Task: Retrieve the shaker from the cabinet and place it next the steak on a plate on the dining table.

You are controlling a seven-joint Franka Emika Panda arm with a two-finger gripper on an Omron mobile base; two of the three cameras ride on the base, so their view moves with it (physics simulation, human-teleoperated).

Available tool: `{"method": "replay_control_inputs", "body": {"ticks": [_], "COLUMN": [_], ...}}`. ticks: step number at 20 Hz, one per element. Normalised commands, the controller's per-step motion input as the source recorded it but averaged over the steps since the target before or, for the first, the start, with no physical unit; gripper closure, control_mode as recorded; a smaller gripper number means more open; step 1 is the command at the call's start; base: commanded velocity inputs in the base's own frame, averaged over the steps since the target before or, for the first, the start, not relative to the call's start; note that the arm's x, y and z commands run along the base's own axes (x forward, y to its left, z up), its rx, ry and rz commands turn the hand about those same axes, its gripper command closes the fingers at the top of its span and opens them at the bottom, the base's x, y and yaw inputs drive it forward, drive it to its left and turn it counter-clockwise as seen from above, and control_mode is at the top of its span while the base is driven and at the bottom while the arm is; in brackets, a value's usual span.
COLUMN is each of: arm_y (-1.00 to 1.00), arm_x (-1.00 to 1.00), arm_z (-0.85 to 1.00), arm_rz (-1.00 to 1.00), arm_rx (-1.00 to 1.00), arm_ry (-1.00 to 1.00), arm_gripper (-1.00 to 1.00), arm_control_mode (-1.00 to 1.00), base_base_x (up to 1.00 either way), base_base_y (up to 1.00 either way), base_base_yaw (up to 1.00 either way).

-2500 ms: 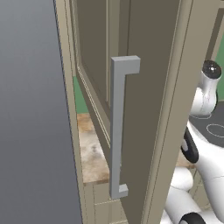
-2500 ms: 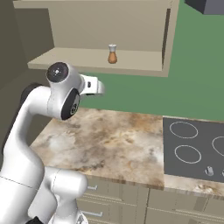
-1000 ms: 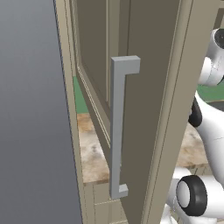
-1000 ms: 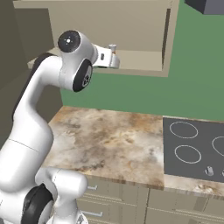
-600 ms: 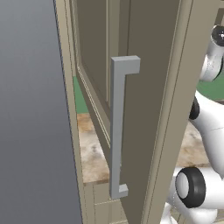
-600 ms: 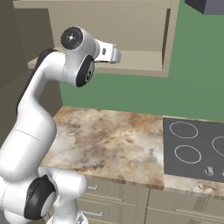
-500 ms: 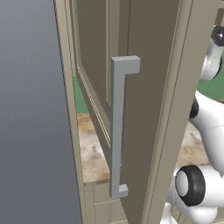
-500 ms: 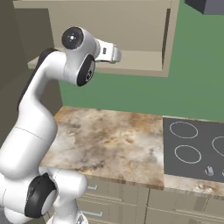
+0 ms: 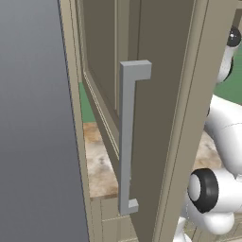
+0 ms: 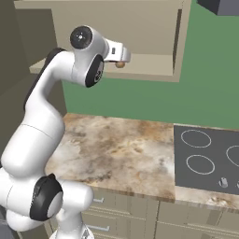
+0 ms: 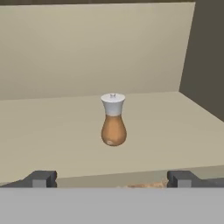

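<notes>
The gripper (image 11: 112,178) gapes wide and holds nothing; the shaker (image 11: 113,120) stands upright straight ahead, centred between its fingertips, on the cabinet (image 11: 65,131) shelf.

Cabinet (image 11: 87,52) shelf bare all round the upright shaker (image 11: 113,120), room either side and in front. Side wall well off to one side, back wall behind. Open panelled door (image 9: 156,94) blocks left base view; clearance there probably fine.
</notes>
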Motion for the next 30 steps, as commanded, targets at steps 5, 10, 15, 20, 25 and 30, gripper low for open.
{"method": "replay_control_inputs", "body": {"ticks": [5, 10, 15, 20, 25, 30], "arm_y": [0.0, -0.02, 0.0, -0.02, -0.02, -0.09], "arm_x": [0.21, 0.29, 0.31, 0.28, 0.2, 0.17], "arm_z": [0.01, 0.0, 0.0, 0.0, 0.0, 0.0], "arm_rz": [0.0, 0.0, 0.0, 0.0, 0.0, 0.0], "arm_rx": [0.0, 0.0, 0.0, 0.0, 0.0, 0.0], "arm_ry": [0.02, 0.02, 0.01, 0.0, 0.0, 0.0], "arm_gripper": [-1.0, -1.0, -1.0, -1.0, -1.0, -1.0], "arm_control_mode": [-1.0, -1.0, -1.0, -1.0, -1.0, -1.0], "base_base_x": [0.0, 0.0, 0.0, 0.0, 0.0, 0.0], "base_base_y": [0.0, 0.0, 0.0, 0.0, 0.0, 0.0], "base_base_yaw": [0.0, 0.0, 0.0, 0.0, 0.0, 0.0]}}
